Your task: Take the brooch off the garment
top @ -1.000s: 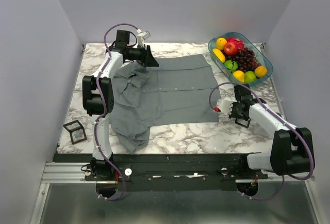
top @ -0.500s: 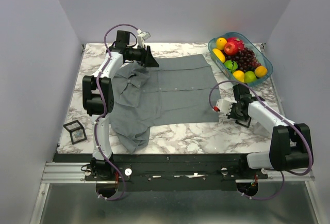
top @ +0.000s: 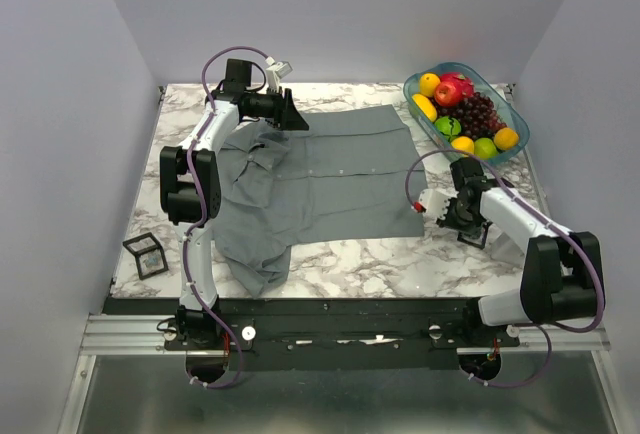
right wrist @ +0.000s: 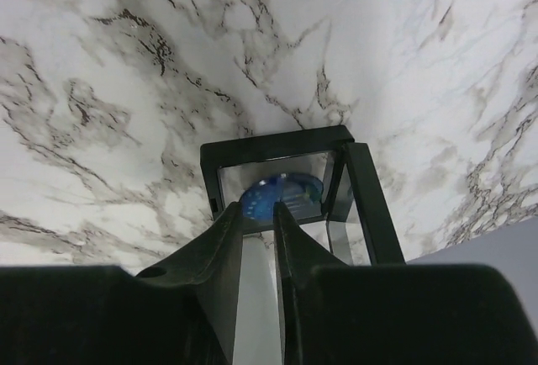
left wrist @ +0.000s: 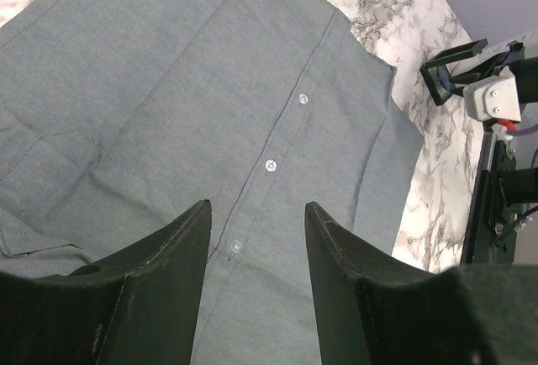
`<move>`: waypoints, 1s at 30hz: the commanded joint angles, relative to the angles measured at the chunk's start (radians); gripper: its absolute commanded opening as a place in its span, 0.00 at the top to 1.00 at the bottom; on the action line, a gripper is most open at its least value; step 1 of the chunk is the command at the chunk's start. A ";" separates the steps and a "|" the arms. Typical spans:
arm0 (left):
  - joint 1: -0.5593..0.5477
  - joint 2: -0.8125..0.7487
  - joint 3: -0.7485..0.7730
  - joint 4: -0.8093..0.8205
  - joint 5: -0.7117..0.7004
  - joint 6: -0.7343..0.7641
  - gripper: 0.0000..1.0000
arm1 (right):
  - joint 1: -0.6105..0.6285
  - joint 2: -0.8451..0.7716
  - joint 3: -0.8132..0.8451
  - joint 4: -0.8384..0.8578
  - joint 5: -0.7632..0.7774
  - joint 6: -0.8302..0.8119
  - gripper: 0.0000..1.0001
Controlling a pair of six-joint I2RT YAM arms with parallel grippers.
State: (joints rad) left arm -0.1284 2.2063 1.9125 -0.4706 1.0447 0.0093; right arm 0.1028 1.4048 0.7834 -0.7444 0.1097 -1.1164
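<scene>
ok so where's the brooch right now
In the right wrist view the brooch sits in a black frame box on the marble table, just beyond the right gripper, to the right of the garment.

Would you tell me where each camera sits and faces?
Top external: above and behind, looking down on table, garment, both arms.
Left wrist: over the garment, looking down at buttons; left gripper at bottom edge.
Right wrist: low over marble, facing black frame cube with brooch; right gripper in front.
Shared: top and left wrist both show garment and right arm.
</scene>
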 commanded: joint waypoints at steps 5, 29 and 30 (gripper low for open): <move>0.001 -0.037 0.002 -0.017 0.037 0.015 0.41 | 0.011 0.045 0.264 -0.281 -0.270 0.076 0.66; 0.102 -0.226 0.088 -0.045 -0.635 0.069 0.01 | 0.058 0.520 1.381 0.045 -0.262 1.152 0.00; 0.104 -0.230 0.082 -0.037 -0.711 0.063 0.01 | 0.061 0.534 1.440 0.053 -0.240 1.161 0.00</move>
State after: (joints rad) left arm -0.0441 2.0087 2.0167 -0.5671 0.5816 0.1402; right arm 0.1577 1.8767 2.1124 -0.8108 -0.3119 -0.1333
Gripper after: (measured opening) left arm 0.985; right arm 0.996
